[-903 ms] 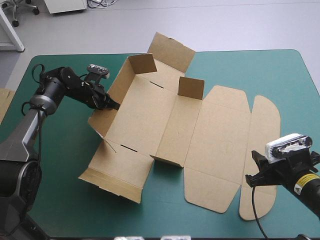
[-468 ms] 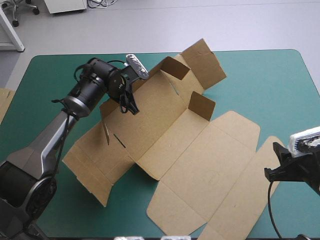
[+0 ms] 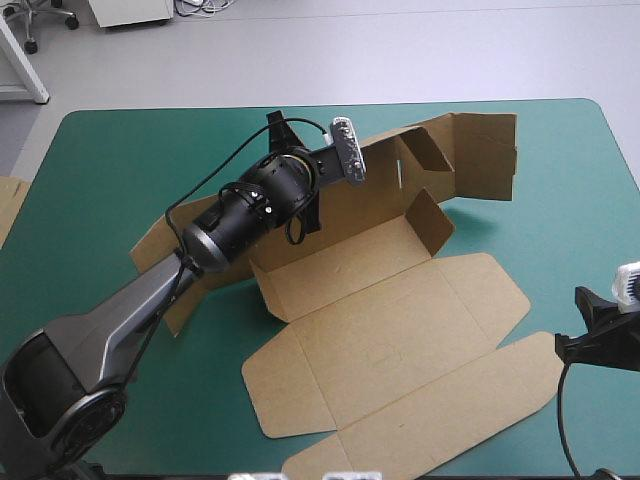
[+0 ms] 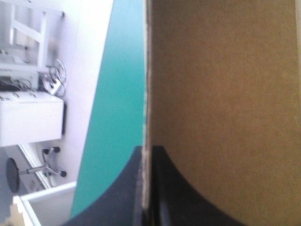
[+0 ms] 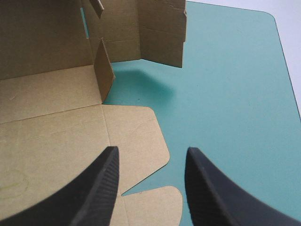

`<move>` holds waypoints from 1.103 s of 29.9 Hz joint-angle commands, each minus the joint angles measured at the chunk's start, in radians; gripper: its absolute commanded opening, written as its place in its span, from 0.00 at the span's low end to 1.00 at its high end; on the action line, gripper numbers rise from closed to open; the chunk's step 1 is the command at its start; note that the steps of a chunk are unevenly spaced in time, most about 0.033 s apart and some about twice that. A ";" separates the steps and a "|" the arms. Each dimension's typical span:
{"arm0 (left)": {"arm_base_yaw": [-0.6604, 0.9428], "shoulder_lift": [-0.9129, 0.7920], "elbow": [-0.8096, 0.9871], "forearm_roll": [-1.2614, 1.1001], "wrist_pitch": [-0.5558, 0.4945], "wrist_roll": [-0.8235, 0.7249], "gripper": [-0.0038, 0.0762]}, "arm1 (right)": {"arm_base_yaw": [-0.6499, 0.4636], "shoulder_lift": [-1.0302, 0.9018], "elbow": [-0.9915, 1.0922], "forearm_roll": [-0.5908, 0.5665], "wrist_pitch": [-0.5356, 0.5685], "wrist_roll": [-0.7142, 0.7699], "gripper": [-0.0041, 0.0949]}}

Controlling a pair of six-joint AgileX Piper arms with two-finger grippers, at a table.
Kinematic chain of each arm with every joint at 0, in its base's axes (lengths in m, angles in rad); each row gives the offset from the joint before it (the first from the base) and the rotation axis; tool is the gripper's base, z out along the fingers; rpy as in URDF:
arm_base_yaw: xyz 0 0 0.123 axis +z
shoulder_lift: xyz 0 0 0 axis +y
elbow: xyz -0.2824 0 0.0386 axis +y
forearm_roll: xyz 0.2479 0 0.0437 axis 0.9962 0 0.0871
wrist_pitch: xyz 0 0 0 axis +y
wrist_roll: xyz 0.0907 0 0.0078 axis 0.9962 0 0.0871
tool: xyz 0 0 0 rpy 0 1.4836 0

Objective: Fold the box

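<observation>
Your left jaws are pinched almost together on the box (image 3: 400, 330), with the edge of its long wall caught between them and held upright. Your right jaws stand wide apart with nothing in them, high over the desk (image 3: 120, 160). The box's flat lid lies just ahead of them and to one side. The box sprawls across the middle of the desk, between the two sets of jaws. I'd judge you early to midway. One long wall is up, a side flap (image 3: 432, 218) stands beside it, and the end panel (image 3: 485, 155) beyond the left jaws is bent round. The other walls, the tucks and the lid panels lie flat, not yet folded.
</observation>
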 commanded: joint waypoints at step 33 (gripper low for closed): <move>-0.222 -0.276 0.720 1.149 -0.350 -0.796 0.04 | -0.001 0.244 -0.208 -0.006 -0.015 0.039 0.47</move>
